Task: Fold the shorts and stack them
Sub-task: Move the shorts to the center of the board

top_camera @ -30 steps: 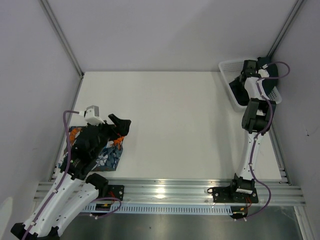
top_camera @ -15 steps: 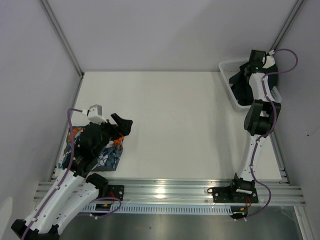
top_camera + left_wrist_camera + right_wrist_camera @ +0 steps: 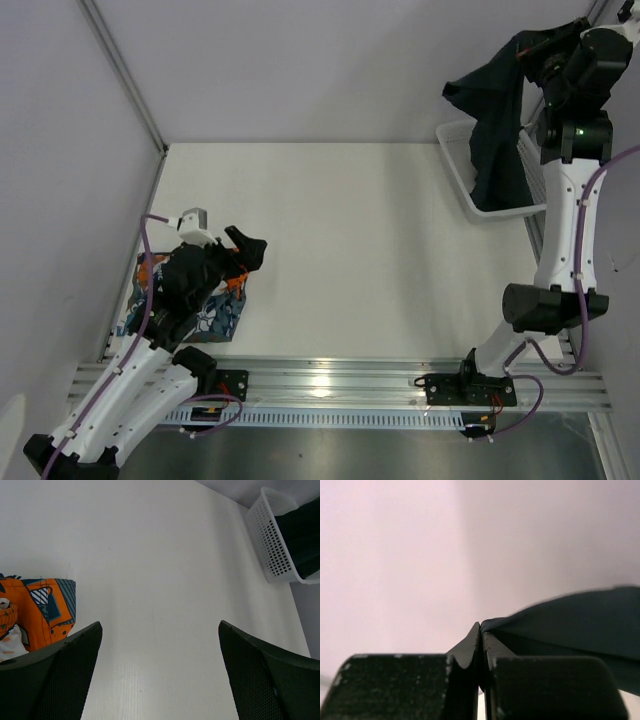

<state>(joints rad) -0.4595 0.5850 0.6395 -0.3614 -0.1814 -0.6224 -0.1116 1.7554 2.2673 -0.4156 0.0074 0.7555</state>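
Our right gripper [image 3: 480, 630] pinches the plain dark shorts [image 3: 497, 130], which hang limp into the basket [image 3: 455, 170] at 1 o'clock; its wrist view and the top view show us the pinch. Printed shorts [image 3: 47, 605] lie at 8 o'clock beside our left gripper [image 3: 160, 625], which gapes wide.

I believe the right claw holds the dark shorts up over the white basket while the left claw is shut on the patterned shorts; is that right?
Not quite. The left wrist view shows the left claw open and empty, beside the patterned shorts. The right claw does hold the dark shorts up over the white basket.
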